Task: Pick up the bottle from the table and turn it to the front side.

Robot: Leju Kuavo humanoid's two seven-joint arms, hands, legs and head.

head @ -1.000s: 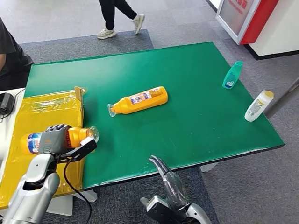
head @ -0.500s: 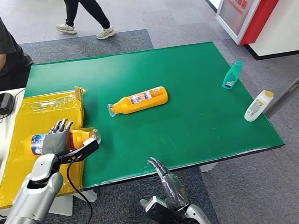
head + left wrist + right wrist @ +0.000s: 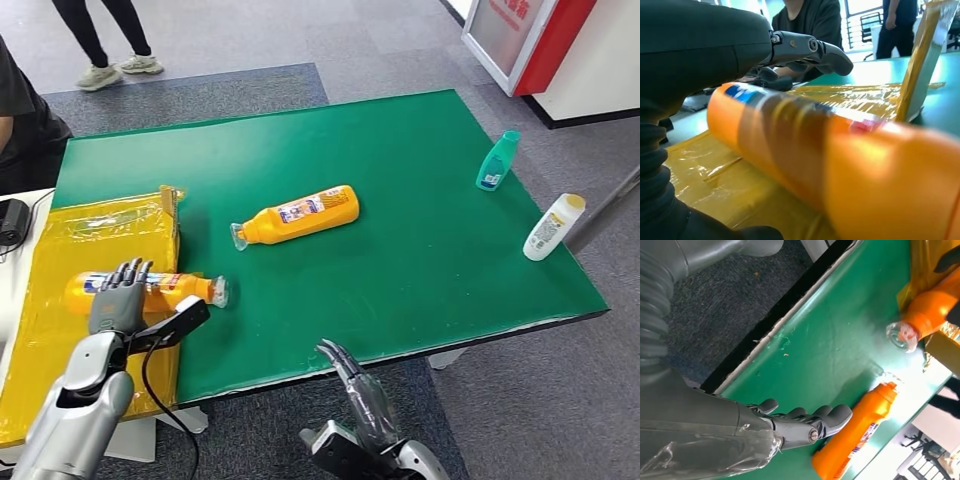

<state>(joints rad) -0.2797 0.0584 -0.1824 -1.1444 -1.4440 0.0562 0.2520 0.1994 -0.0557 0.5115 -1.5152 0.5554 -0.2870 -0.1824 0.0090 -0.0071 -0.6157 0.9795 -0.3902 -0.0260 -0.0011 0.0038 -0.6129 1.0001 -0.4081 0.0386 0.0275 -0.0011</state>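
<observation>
An orange bottle [image 3: 162, 289] with a clear cap lies on its side on the yellow plastic sheet [image 3: 90, 235], its cap end over the green table [image 3: 423, 260]. My left hand [image 3: 117, 303] hovers just in front of it with fingers spread, holding nothing. In the left wrist view the bottle [image 3: 821, 155] is a blurred orange mass under the straightened fingers [image 3: 810, 49]. A second orange bottle [image 3: 300, 214] lies mid-table, label up, also seen as the orange bottle [image 3: 853, 437] beyond my right hand [image 3: 802, 422]. My right hand [image 3: 361, 388] hangs empty below the table's front edge.
A teal bottle [image 3: 498, 160] and a white bottle [image 3: 554, 226] stand near the table's right edge. A person in dark clothes [image 3: 23, 110] sits at the far left, another walks behind the table [image 3: 113, 40]. A red-and-white stand [image 3: 543, 45] is at the back right.
My left hand has opened and let go of the orange bottle, which now lies flat on the yellow sheet. The walking person has moved left. The right arm is still.
</observation>
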